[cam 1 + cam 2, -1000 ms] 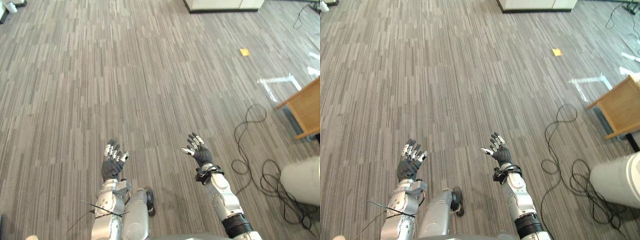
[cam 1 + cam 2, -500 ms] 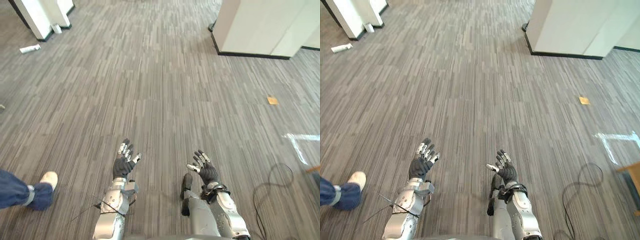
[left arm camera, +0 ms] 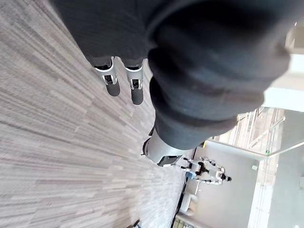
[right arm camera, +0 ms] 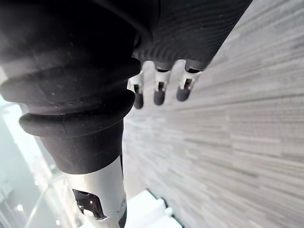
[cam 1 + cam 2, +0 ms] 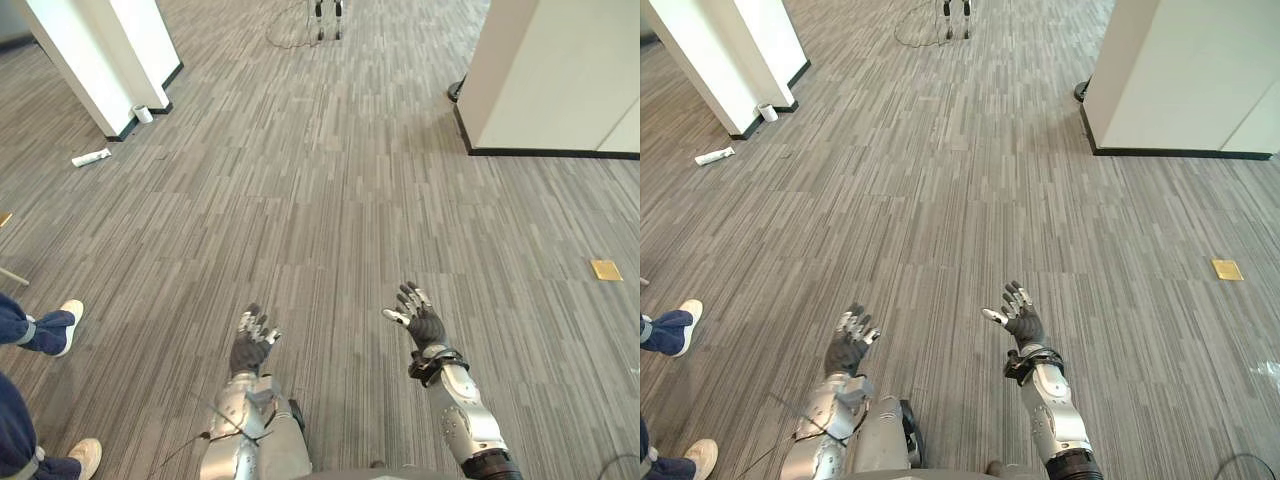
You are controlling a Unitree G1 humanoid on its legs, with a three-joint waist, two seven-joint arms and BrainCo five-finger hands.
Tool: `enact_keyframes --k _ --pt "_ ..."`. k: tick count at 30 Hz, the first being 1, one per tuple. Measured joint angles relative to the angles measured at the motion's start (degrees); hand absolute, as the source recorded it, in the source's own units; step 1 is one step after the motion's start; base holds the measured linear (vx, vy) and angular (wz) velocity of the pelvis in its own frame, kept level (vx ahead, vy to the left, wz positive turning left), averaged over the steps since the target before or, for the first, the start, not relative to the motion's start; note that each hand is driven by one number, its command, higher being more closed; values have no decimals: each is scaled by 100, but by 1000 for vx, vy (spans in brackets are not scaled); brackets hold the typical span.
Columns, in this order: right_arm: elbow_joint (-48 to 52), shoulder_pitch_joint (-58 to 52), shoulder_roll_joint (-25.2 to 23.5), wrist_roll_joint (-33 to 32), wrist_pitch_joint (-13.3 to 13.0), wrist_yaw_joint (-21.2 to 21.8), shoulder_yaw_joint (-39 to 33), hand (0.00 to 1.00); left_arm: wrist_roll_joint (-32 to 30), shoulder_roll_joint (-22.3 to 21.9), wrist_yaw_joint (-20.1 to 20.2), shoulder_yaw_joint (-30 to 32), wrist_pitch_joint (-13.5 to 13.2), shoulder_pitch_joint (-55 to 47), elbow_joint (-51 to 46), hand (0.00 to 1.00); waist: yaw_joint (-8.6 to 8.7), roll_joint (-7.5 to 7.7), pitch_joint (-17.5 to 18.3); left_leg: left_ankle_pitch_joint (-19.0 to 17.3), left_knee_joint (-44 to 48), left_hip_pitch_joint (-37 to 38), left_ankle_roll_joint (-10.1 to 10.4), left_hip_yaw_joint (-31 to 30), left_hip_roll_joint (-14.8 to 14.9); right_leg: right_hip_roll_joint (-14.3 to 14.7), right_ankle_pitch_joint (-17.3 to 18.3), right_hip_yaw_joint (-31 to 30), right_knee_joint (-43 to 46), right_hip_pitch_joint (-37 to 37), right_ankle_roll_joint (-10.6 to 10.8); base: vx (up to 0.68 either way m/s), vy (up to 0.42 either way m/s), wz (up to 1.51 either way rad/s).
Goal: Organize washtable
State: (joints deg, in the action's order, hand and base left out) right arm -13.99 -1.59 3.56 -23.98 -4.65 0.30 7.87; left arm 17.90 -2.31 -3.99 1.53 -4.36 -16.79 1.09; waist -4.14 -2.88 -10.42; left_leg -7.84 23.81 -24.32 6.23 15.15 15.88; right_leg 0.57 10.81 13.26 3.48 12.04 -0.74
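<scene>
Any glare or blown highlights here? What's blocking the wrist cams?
Left eye view: even light on the grey striped floor, no glare. Left wrist view: the dark-covered left hand hides much of the scene; the background is blown white. Right wrist view: the right hand likewise, bright backlight behind it.

No text, label, number or sign can be read in any of the views. The small yellow square point(image 5: 606, 269) lying on the floor point(image 5: 330, 200), well to the right of the white column point(image 5: 100, 60), is seen as a plain patch with no marking that can be made out. Any marking on the white tube point(image 5: 91, 157) lying just beside that column's foot is too small to be told.
</scene>
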Motion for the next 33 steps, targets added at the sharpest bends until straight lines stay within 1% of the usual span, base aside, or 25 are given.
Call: enact_keyframes --k 1,3,4,7,8,9,10,11,12,14,16,18,19,20,21,22,23,24,25,27,28,29,30,31,33 --pt "-2 28 5 1 -1 1 -4 0 -4 -66 -30 104 1 -168 -238 0 -29 -68 40 271 -1083 29 242 -85 -94 -29 122 -21 -76 177 191 743 275 -39" --pt "-74 57 -5 13 12 -1 -18 0 -11 -82 -112 234 3 -264 -354 0 -194 -107 106 949 -1051 7 10 -85 -140 -240 399 -189 -27 418 477 603 288 -54" --pt "-88 66 -6 65 50 25 12 0 -18 -120 -119 322 5 -342 -353 0 -260 33 153 1090 -548 -76 -125 -81 -230 -487 456 -264 300 394 513 596 333 -48" --pt "-103 118 -149 103 64 158 54 0 -46 5 -109 364 8 -452 -353 0 -268 388 239 450 457 -47 -750 79 -430 -1080 388 -418 2311 -294 426 682 380 -29" --pt "-144 200 -293 72 64 210 47 0 -62 206 -98 337 29 -437 -335 0 -173 548 227 -88 883 152 -870 190 -520 -1420 -255 -460 3713 -771 372 656 355 -3" --pt "-212 256 -369 10 62 224 50 0 -64 273 -93 293 38 -431 -329 0 -134 576 218 -311 968 296 -880 200 -544 -1527 -582 -501 4291 -973 361 728 339 -8" --pt "-380 363 -492 -67 69 234 174 0 -64 413 -98 290 67 -356 -318 0 -116 520 147 -668 1011 688 -900 219 -544 -1669 -629 -545 5360 -1430 335 328 139 -16" --pt "-408 357 -530 -70 72 238 235 0 -64 490 -100 286 77 -319 -318 0 -95 501 133 -790 975 929 -892 224 -518 -1683 -562 -479 5729 -1607 247 634 232 -14" --pt "-464 324 -585 -65 73 246 423 0 -56 635 -116 295 60 -257 -330 0 9 457 109 -943 659 1553 -848 267 -483 -1731 -377 -25 6069 -1951 -33 416 112 0" --pt "-465 315 -641 -62 54 302 461 0 -48 722 -119 289 17 -170 -332 0 80 451 105 -1033 156 2132 -738 345 -498 -1684 -143 463 5748 -2543 -147 588 92 -2" --pt "-423 222 -646 -48 49 361 393 0 -21 717 -127 267 -1 -47 -324 0 220 447 102 -1116 -179 2532 -674 305 -533 -1430 -96 828 4622 -3052 3 555 9 17" --pt "-325 2 -627 -41 53 355 251 0 -14 700 -147 174 -6 117 -290 0 358 487 100 -1220 -537 2868 -582 213 -696 -1038 -429 851 2620 -3322 330 709 -51 43" --pt "-233 -179 -609 -45 54 344 99 0 -67 700 -145 5 -7 268 -171 0 400 532 117 -1249 -812 3154 -482 168 -879 -899 -1004 765 950 -3342 624 683 -67 64" --pt "-206 -283 -562 -66 61 342 -11 0 -81 692 -144 -179 -6 391 -76 0 502 630 110 -1346 -1050 3457 -350 52 -1124 -931 -1201 581 226 -3485 751 707 -118 73" --pt "-198 -327 -533 -71 64 339 -63 0 -81 686 -140 -288 -1 445 -14 0 566 643 98 -1438 -1138 3619 -280 -24 -1182 -944 -1201 507 191 -3564 728 736 -177 96" --pt "-178 -425 -424 -68 89 321 -96 0 -46 635 -109 -489 13 464 101 0 706 540 133 -1592 -1233 3994 -119 -242 -1126 -820 -1704 316 536 -3636 227 790 -172 74" --pt "-174 -506 -336 -68 101 315 -114 0 -40 473 -104 -640 29 469 191 0 733 296 219 -1559 -1118 4025 -26 -355 -903 -656 -1936 323 856 -3707 -92 902 -183 52" --pt "-176 -524 -248 -14 116 315 -158 0 63 303 -100 -840 25 487 196 0 680 64 278 -1423 -402 3768 152 -429 -558 -461 -2030 342 1161 -3742 -274 947 -189 -10" --pt "-174 -446 -158 140 145 318 -195 0 179 186 -103 -1009 18 599 309 0 636 -158 270 -970 687 3370 229 -500 -169 -237 -1658 425 1455 -3669 -417 1092 -272 -28" --pt "-149 -411 -132 230 153 234 -150 0 406 175 -102 -1147 29 813 565 0 645 -222 252 512 2029 2881 255 -560 218 2 -1211 436 1511 -3243 -482 851 -219 -30" --pt "-104 -413 -128 203 137 208 -79 0 469 167 -89 -1267 30 868 637 0 630 -262 258 1352 3119 2532 197 -534 630 239 -1044 409 1213 -2675 -519 813 -165 -33" --pt "-81 -372 -126 186 110 159 -96 0 470 153 -35 -1350 22 933 625 0 590 -271 245 1167 4064 2200 -69 -376 946 425 -1020 344 911 -2213 -552 928 -179 -43" --pt "-78 -280 -131 186 94 73 -96 0 370 149 20 -1354 19 971 623 0 545 -228 196 851 4751 1926 -523 -214 1129 542 -1014 198 595 -1737 -561 883 -135 -60" --pt "-48 -168 -133 189 62 -32 -93 0 180 150 17 -1330 18 968 622 0 449 -143 151 406 5184 1664 -746 -27 1127 563 -998 -29 221 -1148 -581 839 -67 -75" --pt "-18 61 -126 191 -13 -119 -47 0 -43 149 12 -1194 5 886 582 0 275 -124 132 -87 5084 1099 -763 149 986 510 -926 -336 -118 -550 -624 664 55 -74"
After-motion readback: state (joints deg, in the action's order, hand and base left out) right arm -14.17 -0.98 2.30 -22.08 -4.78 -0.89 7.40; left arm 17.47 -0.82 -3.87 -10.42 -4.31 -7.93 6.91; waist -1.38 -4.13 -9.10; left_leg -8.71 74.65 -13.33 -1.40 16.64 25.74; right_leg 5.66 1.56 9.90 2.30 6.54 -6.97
